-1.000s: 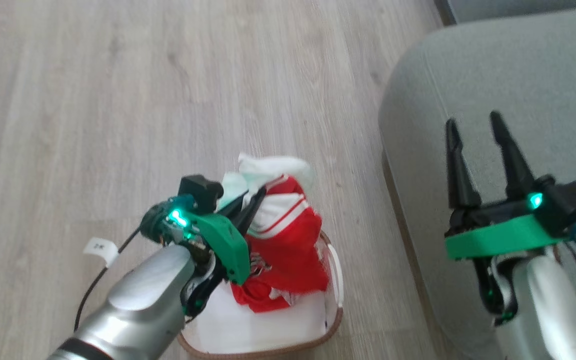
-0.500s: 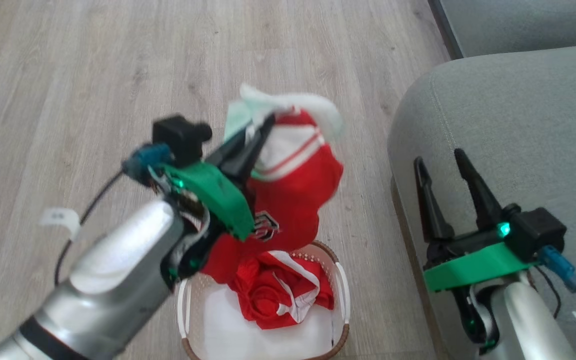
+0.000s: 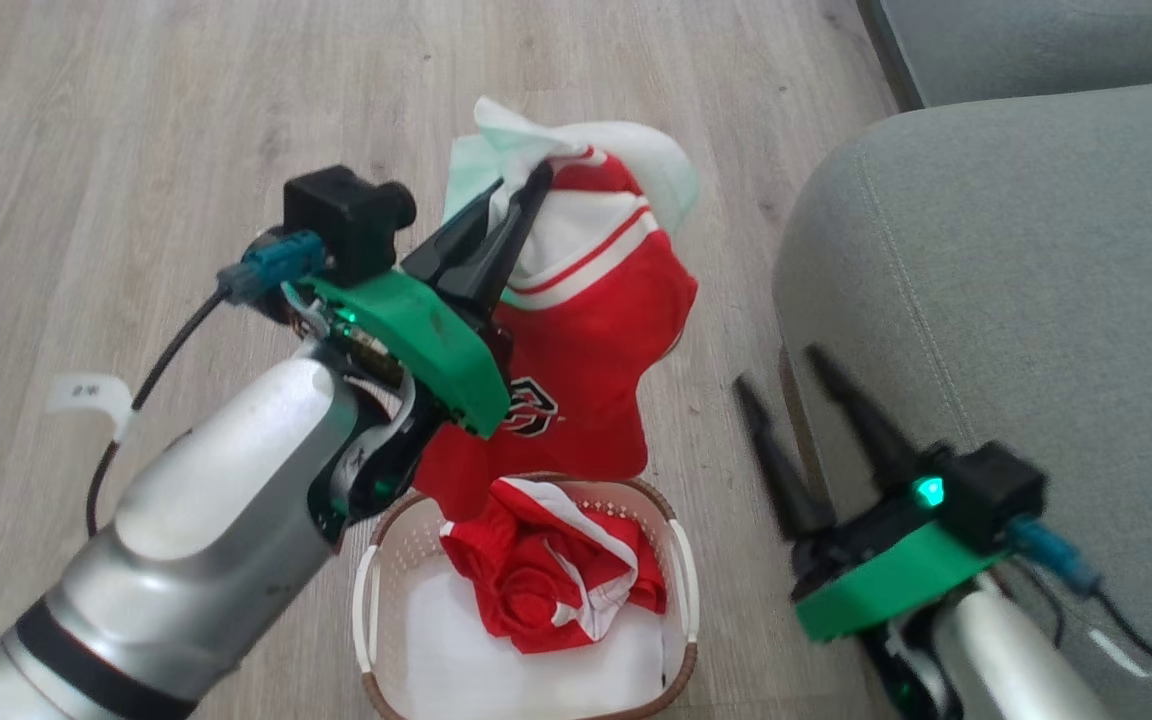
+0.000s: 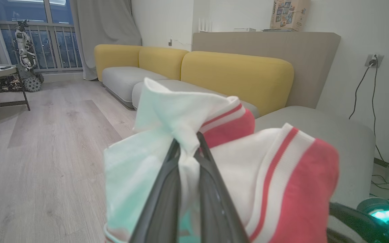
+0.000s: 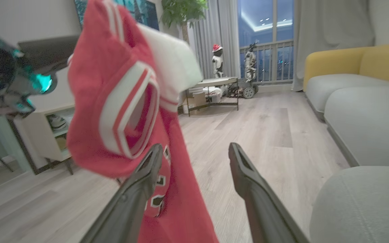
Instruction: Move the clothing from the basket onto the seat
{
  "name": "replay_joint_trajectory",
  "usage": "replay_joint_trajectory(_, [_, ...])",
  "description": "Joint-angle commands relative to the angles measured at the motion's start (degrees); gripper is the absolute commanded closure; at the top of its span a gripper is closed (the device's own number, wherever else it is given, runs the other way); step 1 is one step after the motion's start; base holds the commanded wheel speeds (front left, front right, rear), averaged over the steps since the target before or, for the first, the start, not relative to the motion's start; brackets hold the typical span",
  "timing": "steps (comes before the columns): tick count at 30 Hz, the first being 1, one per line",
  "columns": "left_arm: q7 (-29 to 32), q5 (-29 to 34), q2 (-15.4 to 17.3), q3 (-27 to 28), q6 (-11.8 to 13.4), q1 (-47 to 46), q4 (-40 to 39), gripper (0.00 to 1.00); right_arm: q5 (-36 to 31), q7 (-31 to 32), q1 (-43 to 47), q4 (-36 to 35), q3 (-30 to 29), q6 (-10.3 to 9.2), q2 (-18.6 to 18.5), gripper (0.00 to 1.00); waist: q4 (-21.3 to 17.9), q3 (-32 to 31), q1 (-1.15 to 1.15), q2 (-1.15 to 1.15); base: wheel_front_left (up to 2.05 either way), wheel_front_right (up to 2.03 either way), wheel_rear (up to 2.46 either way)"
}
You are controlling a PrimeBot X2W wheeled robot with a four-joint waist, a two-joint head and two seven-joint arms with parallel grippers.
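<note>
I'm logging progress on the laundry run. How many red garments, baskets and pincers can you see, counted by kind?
Red garments: 2, the hanging garment and the crumpled garment lying in the basket.
Baskets: 1.
Pincers: 2, the left pincer shut on the hanging garment and the right pincer open and empty.
Total: 5.

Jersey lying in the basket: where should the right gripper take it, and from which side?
Probably the raised, bunched fold at the middle of the jersey, coming straight down from above: it lies crumpled low inside the basket, whose walls block any side approach. The right gripper is open; the left gripper holds the other jersey.
</note>
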Motion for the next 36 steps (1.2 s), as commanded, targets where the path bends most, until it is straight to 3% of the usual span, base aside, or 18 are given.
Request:
replay_joint_trajectory(1, [0.09,0.16,1.12,2.68,-0.13,-5.19,-1.79,1.00,1.55,-0.37,-2.15,-1.30,3.96,-0.01,-1.74,0.00,0.22,0.06,0.00,0.00,0.00,0.00,0.00])
replay_joint_trajectory(10, [0.64,-0.24,-1.19,1.78,-0.96,-6.95,-1.92,1.00,4.72,-0.10,-8.09,6.41,14.95,-0.01,-5.22,0.00,1.55,0.30,0.00,0.00,0.00,0.00,0.00])
replay_joint_trajectory(19, [1.98,-1.29,-4.84,-0.15,-2.42,-8.66,-3.45,1.00,11.02,-0.29,-17.21,21.93,21.89,-0.01,-3.76,0.00,5.19,0.59,0.00,0.00,0.00,0.00,0.00])
replay_joint_trajectory(26, [3.37,-2.03,-8.04,-2.13,-3.64,-10.02,-4.28,1.00,15.16,-0.35,-22.13,27.41,23.79,-0.01,-2.01,0.00,8.34,0.69,0.00,0.00,0.00,0.00,0.00])
replay_joint_trajectory(34, [3.95,-3.23,-10.98,-4.33,-4.71,-9.29,-3.18,1.00,15.87,-0.36,-24.19,27.33,23.25,-0.01,-0.35,0.00,11.72,-0.24,0.00,0.00,0.00,0.00,0.00])
replay_joint_trajectory(35, [3.97,-3.31,-11.02,-4.43,-4.71,-9.15,-3.01,1.00,15.63,-0.36,-24.16,27.27,22.91,-0.01,-0.10,0.11,11.93,-0.29,0.00,0.00,0.00,0.00,0.00])
replay_joint_trajectory(36, [3.92,-3.33,-11.00,-4.49,-4.70,-9.05,-2.87,1.00,15.43,-0.36,-24.10,27.18,22.54,-0.01,0.05,0.64,12.10,-0.34,0.00,0.00,0.00,0.00,0.00])
